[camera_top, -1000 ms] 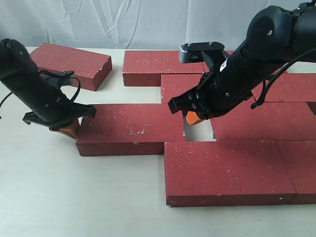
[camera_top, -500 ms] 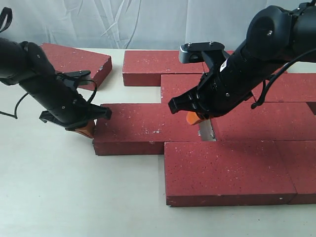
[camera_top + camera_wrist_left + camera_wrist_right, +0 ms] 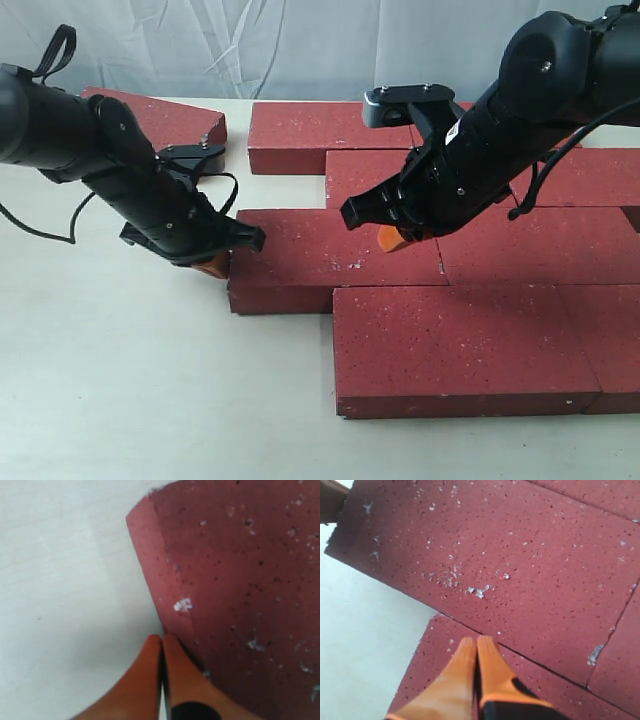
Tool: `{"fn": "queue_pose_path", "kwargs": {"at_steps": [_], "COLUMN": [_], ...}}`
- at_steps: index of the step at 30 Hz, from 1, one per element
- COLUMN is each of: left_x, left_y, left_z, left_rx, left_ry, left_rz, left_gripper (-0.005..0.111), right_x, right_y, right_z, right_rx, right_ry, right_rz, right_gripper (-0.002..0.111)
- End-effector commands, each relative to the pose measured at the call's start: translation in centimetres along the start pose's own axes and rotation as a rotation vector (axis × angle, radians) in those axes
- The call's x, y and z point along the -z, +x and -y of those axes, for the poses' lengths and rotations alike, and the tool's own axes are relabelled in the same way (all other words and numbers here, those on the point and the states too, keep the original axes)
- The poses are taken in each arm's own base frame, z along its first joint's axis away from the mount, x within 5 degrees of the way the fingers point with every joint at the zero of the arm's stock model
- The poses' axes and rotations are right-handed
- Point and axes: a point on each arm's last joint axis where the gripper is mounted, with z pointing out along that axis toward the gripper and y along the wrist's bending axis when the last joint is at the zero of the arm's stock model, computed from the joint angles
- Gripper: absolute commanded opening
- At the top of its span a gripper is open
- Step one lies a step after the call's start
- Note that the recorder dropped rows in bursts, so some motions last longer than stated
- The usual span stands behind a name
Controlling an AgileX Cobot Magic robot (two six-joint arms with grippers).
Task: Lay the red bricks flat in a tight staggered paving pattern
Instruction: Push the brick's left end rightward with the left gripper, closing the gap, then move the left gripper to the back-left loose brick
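At centre frame, my left gripper (image 3: pixel 213 264), pinched closed and empty, has shoved the dark-red rectangular paver brick (image 3: pixel 330 255) rightward against the neighbouring brick (image 3: pixel 530 245), closing that gap, so this staggered row looks tight.

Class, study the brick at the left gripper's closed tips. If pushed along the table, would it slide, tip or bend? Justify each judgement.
The brick lies flat and low, so it would probably slide, not tip. It looks thick and solid: likely stiff and heavy. Its rough face suggests drag on the table; white chips hint at crumbly edges.
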Motion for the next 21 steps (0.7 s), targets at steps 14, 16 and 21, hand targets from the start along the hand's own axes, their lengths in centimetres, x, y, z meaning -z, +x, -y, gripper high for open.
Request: {"fn": "queue_pose_path", "kwargs": {"at_steps": [14,16,21], "left_x": [0.6,1.0,2.0], "left_y": [0.2,0.1,-0.1], "left_z": [-2.3,-3.3,-5.8], "left_rx": [0.022,0.056,0.128], "left_ry": [-0.038,-0.042,-0.051], "left_rz": [-0.045,-0.049,-0.042], "left_gripper": [0.0,0.0,0.0], "right_x": [0.0,0.0,0.0], "right_y": [0.0,0.0,0.0], "right_z": [0.0,0.0,0.0], "right_rx": [0.012,0.012,0.012], "right_ry": [0.005,0.005,0.005], "right_rz": [0.005,0.005,0.005], "right_gripper": [-0.001,-0.001,-0.001]}}
